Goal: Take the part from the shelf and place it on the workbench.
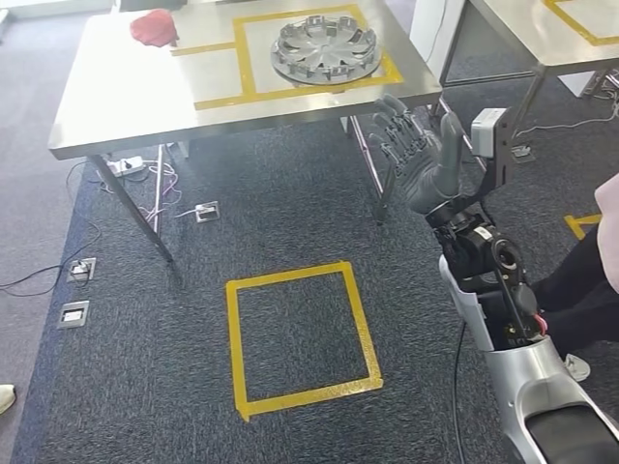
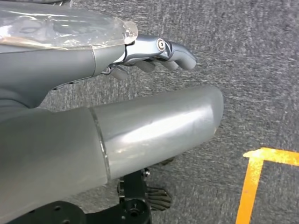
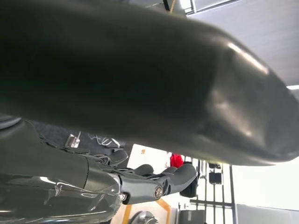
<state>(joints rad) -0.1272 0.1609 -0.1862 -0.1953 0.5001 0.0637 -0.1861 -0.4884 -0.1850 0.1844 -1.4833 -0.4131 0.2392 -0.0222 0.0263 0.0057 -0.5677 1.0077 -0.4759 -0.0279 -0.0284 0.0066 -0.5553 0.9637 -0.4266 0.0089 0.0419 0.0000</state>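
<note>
The part point(image 1: 325, 48), a silver wheel cover, lies flat on the steel counter point(image 1: 138, 97), inside a yellow tape box point(image 1: 245, 58) marked on its top. From the centre of the head view it sits at about twelve o'clock. Nothing touches it.

At nine o'clock from the part, well apart and outside the tape, a red cloth point(image 1: 154, 27) lies on the counter near its far edge.

The right hand point(image 1: 416, 155) is raised in front of the counter's near right corner, at about four o'clock from the part and clear of it. Its dark fingers point(image 1: 394, 130) are spread and lightly curved, the thumb stands up, and it holds nothing. In the right wrist view the same hand point(image 3: 151, 182) shows its fingers apart, with the red cloth point(image 3: 176, 160) small behind them.

The left hand point(image 2: 151, 53) hangs over the grey carpet point(image 2: 246, 56). Its fingers lie straight and loose with nothing in them. A corner of yellow floor tape point(image 2: 253, 172) shows near it.

On the carpet in front of the counter, at six o'clock from the part, a yellow tape square point(image 1: 299, 333) is marked out. Under the counter's left end lie a power strip point(image 1: 128, 166) and loose cables. A second counter point(image 1: 540, 29) stands at three o'clock.
</note>
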